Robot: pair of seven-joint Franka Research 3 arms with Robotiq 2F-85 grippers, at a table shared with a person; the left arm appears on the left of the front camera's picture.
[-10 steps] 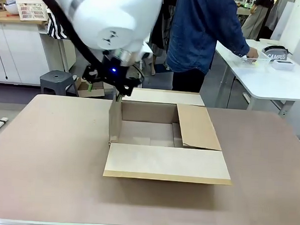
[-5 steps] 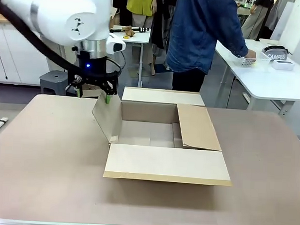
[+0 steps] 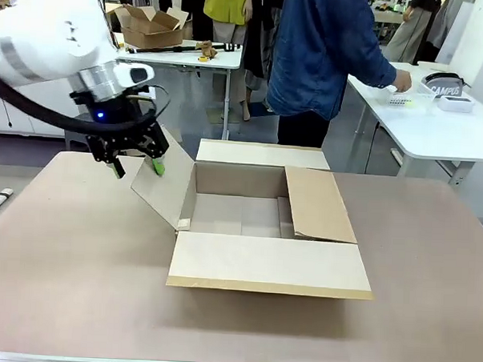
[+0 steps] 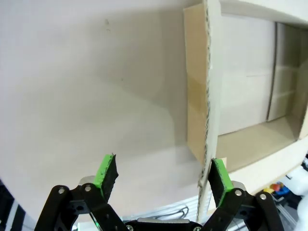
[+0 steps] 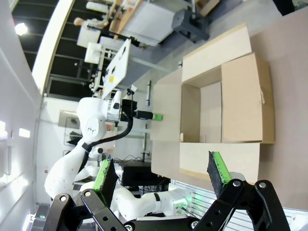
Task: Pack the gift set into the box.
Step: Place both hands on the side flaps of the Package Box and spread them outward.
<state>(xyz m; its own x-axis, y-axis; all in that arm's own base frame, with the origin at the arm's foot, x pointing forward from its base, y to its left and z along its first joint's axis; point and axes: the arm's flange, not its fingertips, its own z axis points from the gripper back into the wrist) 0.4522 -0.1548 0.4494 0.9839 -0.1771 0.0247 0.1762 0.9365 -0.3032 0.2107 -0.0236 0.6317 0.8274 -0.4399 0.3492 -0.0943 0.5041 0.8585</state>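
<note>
I find the left gripper (image 3: 136, 162) spread, one pad against the tilted left flap (image 3: 162, 189) of the box (image 3: 270, 262). The right gripper (image 5: 163, 175) is likewise spread, high above the box.

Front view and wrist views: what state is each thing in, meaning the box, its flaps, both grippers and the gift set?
box: open, nothing seen inside.
left flap: tilted outward, its edge between the left gripper's fingers.
right flap: leaning inward over the opening.
left gripper: open, astride the left flap.
right gripper: open, empty.
gift set: unpacked, not in view.
</note>
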